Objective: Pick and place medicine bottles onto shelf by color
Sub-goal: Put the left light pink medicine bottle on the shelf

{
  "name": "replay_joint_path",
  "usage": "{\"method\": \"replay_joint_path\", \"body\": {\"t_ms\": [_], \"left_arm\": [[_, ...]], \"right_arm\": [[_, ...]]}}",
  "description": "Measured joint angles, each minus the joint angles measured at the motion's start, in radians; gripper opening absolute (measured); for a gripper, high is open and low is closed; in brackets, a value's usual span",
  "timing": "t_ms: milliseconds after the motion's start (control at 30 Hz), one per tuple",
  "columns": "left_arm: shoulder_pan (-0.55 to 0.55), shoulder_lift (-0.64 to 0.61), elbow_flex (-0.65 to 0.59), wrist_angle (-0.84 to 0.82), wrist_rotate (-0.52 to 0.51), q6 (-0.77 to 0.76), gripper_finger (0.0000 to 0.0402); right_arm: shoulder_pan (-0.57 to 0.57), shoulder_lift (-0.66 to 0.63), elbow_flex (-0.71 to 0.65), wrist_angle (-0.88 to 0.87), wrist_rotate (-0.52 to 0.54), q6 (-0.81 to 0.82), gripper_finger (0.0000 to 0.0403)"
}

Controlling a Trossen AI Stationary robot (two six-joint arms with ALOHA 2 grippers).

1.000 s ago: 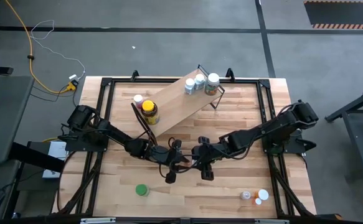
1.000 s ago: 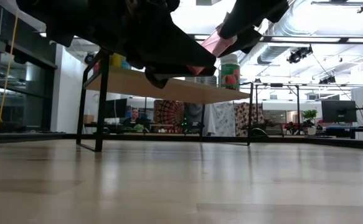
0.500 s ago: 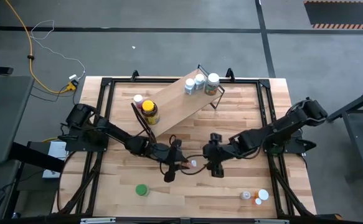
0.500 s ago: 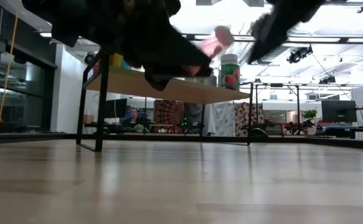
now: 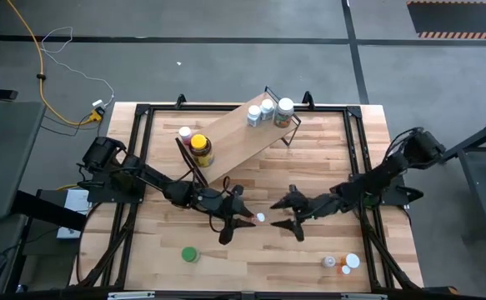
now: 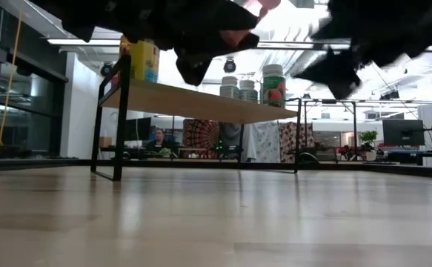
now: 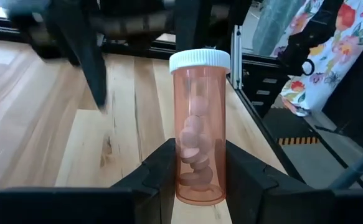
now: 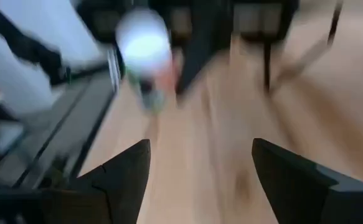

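My left gripper (image 5: 246,215) is shut on a clear pink pill bottle with a white cap (image 7: 198,124), above the table's middle. The bottle also shows at the top of the low view (image 6: 256,7). My right gripper (image 5: 292,212) is open and empty, just to the right of the bottle. The shelf (image 5: 241,133) stands slantwise at the far middle. It carries three white-capped bottles (image 5: 268,111) at its right end, and an amber jar with a yellow lid (image 5: 199,148) and a small bottle (image 5: 184,133) at its left end. My left gripper pinches the bottle's body near its base (image 7: 197,163) between its two fingers. The fingers come level from the table's left, and the bottle lies along them with its cap (image 5: 260,217) toward the table's right. The bottle is lifted clear of the table.
A green bottle (image 5: 190,254) stands on the table near the front left. A tiny orange bottle (image 5: 330,262) and a white-capped one (image 5: 351,262) stand near the front right. Black frame rails (image 5: 355,142) run around the tabletop.
My right gripper has drawn back from the pink bottle toward the table's right edge. The bottle stays in my left gripper, which has risen a little with it.
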Motion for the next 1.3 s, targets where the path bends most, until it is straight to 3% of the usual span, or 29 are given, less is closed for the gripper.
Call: {"method": "replay_joint_path", "body": {"t_ms": [167, 567, 900, 1300], "left_arm": [[-0.003, 0.000, -0.001, 0.028, -0.042, -0.010, 0.0097], [-0.011, 0.001, -0.001, 0.075, -0.055, -0.010, 0.0097], [-0.011, 0.001, -0.001, 0.110, -0.055, -0.010, 0.0097], [-0.011, 0.001, -0.001, 0.284, -0.059, 0.001, 0.0097]], "right_arm": [[0.016, 0.041, 0.018, 0.199, 0.063, -0.185, 0.0271], [0.017, 0.197, 0.187, 0.194, 0.061, -0.342, 0.0271], [0.014, 0.200, 0.201, 0.216, 0.085, -0.391, 0.0271], [0.014, 0.200, 0.201, 0.364, 0.083, -0.473, 0.0271]]}}
